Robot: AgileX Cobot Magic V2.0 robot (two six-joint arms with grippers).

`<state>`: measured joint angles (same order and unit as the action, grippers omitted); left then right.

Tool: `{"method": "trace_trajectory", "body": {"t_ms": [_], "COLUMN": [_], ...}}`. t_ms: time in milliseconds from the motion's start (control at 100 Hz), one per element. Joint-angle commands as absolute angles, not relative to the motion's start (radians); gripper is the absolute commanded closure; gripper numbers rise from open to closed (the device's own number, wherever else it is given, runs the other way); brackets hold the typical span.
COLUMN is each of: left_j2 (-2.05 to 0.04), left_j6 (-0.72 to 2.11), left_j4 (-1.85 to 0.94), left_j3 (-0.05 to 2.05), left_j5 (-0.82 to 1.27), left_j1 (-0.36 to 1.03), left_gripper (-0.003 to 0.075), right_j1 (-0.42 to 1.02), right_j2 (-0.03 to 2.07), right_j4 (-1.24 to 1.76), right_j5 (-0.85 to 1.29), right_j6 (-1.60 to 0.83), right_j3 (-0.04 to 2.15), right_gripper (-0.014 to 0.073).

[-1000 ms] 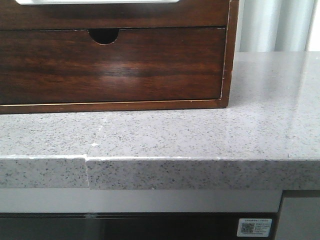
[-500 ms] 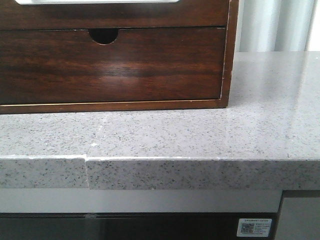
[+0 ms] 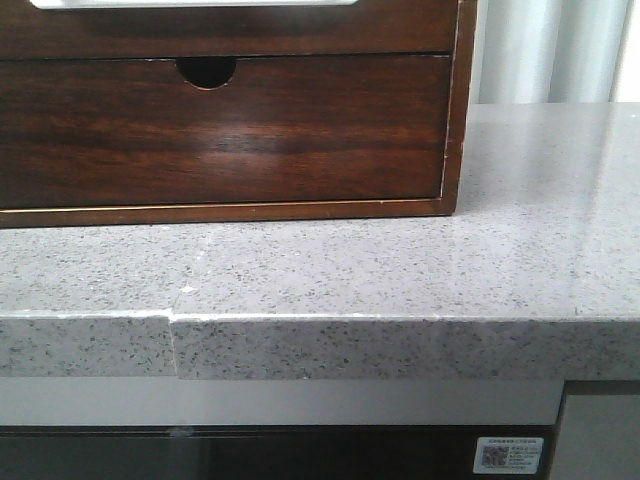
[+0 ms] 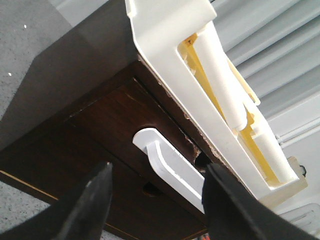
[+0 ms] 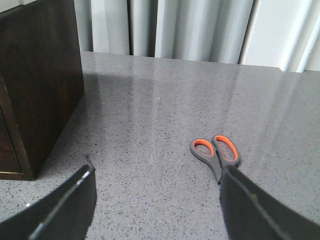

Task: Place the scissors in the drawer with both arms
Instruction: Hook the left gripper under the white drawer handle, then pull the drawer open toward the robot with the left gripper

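The drawer (image 3: 250,30) is the upper dark-brown front of the wooden cabinet, with its pale strip (image 3: 190,3) at the top edge of the front view. In the left wrist view the drawer (image 4: 100,120) looks shut, and its white strip handle (image 4: 167,167) sits between the fingers of my open left gripper (image 4: 157,172), a short way off. The scissors (image 5: 216,152), grey with orange finger loops, lie flat on the counter in the right wrist view. My open right gripper (image 5: 156,175) hovers near them, and one finger (image 5: 250,205) hides the blades. Neither gripper shows in the front view.
Below the drawer is a second drawer with a semicircular notch (image 3: 208,70). A white and yellow organiser (image 4: 200,75) sits on top of the cabinet. The speckled grey counter (image 3: 400,270) has a front edge with a seam (image 3: 172,330). Pale curtains (image 5: 190,30) hang behind.
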<state>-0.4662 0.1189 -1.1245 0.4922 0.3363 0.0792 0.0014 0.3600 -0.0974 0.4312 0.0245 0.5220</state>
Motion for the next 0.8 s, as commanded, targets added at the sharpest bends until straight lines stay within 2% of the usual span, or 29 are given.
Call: {"method": "trace_trajectory", "body": {"t_ms": [0,250,420,790], "left_j2": [-0.517,-0.637,-0.755,-1.036], "left_j6": [0.217,0.573,0.724,0.809], "left_j4": [-1.281,-1.659,-1.851,-1.869], "left_j3": [0.519,0.519,0.519,0.635], "left_j5": [0.327,0.421,0.565,0.799], "left_j1": [0.087,0.087,0.087,0.087], "left_gripper": [0.0349,0.0291,0.0294,0.0294], "right_j1": [-0.007,-0.007,-0.007,-0.007], "right_j2": [0.375,0.375,0.375,0.375], "right_j4": [-0.111,-0.111,-0.111,-0.111], "right_j5": [0.349,0.348,0.348,0.348], "right_j6": [0.024,0.024,0.024,0.024], "right_j3": [0.558,0.558,0.558,0.556], "right_gripper": [0.0124,0.0124,0.0124,0.0124]}}
